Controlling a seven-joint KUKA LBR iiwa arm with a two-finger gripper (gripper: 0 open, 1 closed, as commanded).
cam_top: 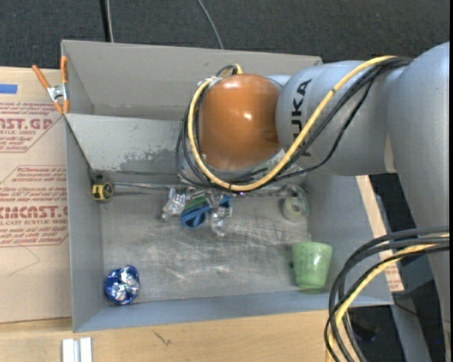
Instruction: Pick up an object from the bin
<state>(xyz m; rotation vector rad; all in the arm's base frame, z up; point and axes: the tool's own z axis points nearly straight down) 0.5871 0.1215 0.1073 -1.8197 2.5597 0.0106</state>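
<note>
Grey metal bin on my screen, with the arm coming in from the right and its orange wrist cover sitting over the middle of the bin's back half. Just below that cover I see the hand, low over the bin floor and close to its centre. A small blue thing lies right under it, in among the hand's shiny metal parts. I cannot tell whether the hand is open or closed, nor whether it has hold of that blue piece.

The other things lie scattered on the floor, none of them heaped. A pale round thing sits near the hand on its right, under the arm; I cannot make out what it is. A green cup rests near the front right corner, well apart from the hand. A crumpled blue and silver ball lies in the front left corner. A little yellow and black thing is against the left wall, at the foot of the sloping back wall.
</note>
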